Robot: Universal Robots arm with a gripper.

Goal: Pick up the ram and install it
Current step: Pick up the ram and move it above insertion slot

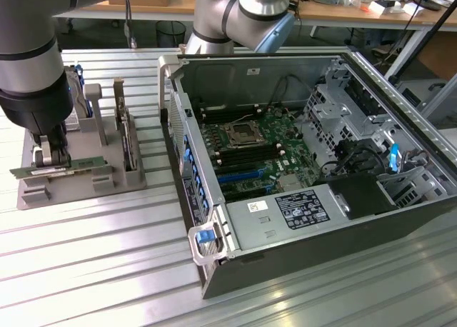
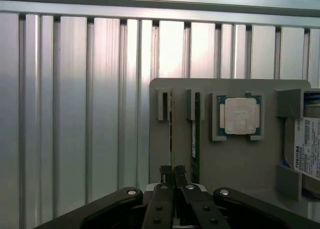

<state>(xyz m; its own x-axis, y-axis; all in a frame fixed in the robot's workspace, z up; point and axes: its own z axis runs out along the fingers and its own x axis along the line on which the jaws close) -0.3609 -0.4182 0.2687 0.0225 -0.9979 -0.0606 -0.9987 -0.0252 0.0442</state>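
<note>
One gripper hangs over the grey tray that lies on the ribbed metal table, at the exterior view's left. Its two black fingers are drawn nearly together and pinch the ram by its top edge, near the middle of its length. That ram is a long green stick held level along the front of the tray, over the two front posts; the pictures do not show whether it has cleared them. From the wrist camera the same stick appears edge-on as a thin line running out from between the fingertips. Two sticks can be counted in all. The second stick, green with a white label, stands on edge in its own slot just beside the held one, and the two do not touch. The tray also carries one square silver processor chip in a frame and one hard drive with a white label at its far end. One open computer case lies on the table at the exterior view's right, well apart from the gripper, and its one green motherboard is exposed, with one processor socket among long black slots.
</note>
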